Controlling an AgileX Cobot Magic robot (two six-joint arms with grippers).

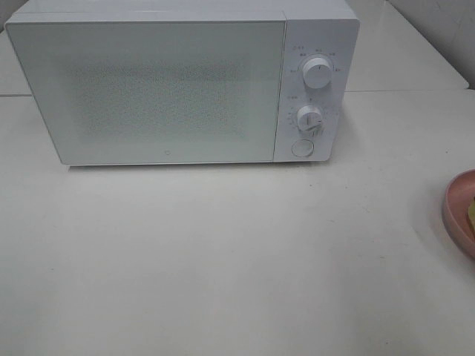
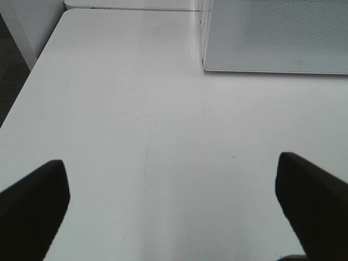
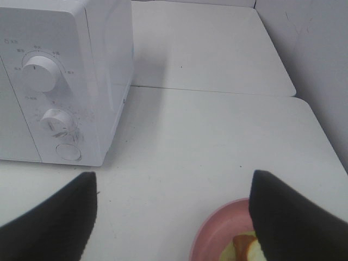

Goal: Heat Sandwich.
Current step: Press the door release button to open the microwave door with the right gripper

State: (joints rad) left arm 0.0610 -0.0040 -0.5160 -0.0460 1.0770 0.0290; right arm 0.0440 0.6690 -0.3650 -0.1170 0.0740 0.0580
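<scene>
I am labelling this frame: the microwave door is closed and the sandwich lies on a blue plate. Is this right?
Only the colour is wrong: the sandwich lies on a pink plate, as the right wrist view shows. The microwave door is closed.

White table w/ microwave at back, pink plate on rt.

Left gripper: jaws spread wide, both dark fingers well apart, holding nothing. Right gripper: jaws likewise parted, slightly less wide, fingers angled downward, holding nothing.
</scene>
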